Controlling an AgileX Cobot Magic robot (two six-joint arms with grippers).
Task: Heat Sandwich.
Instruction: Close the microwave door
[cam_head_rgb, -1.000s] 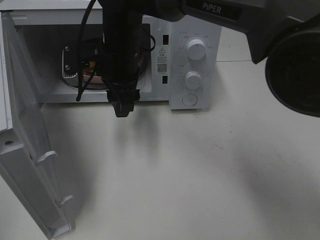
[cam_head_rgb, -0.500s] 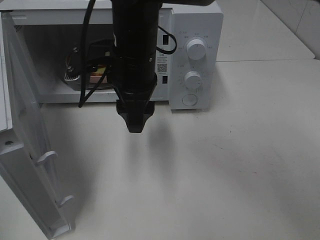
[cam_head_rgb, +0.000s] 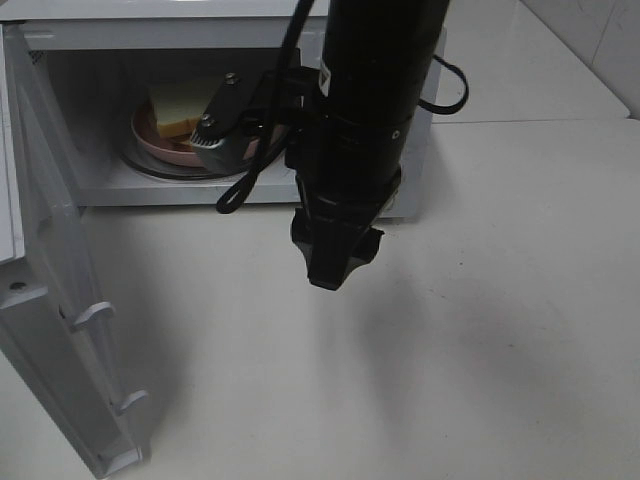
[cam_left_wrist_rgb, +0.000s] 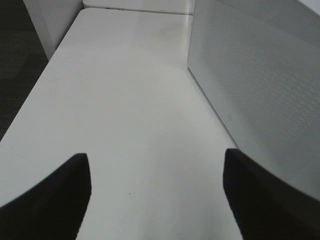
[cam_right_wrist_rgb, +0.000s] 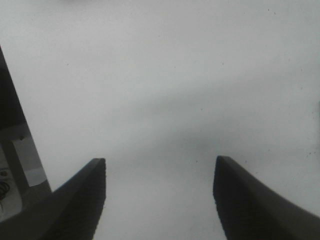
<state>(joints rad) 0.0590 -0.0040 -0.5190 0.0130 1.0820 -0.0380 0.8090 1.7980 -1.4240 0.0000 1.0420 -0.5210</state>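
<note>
High view: a white box-shaped microwave oven (cam_head_rgb: 120, 188) fills the upper left of the frame, its door (cam_head_rgb: 55, 300) swung open along the left edge. Inside it, the small cream-bread sandwich (cam_head_rgb: 178, 104) with a tan edge lies on a round pink plate (cam_head_rgb: 150, 143). A black robot arm (cam_head_rgb: 370, 120) hangs mid-frame over the white table (cam_head_rgb: 500, 350).

Left wrist view: the left gripper (cam_left_wrist_rgb: 157, 195) has its dark fingers wide apart and empty, beside a perforated white panel (cam_left_wrist_rgb: 260, 75).

Right wrist view: the right gripper (cam_right_wrist_rgb: 160, 200) has its fingers apart over the table, holding nothing.
</note>
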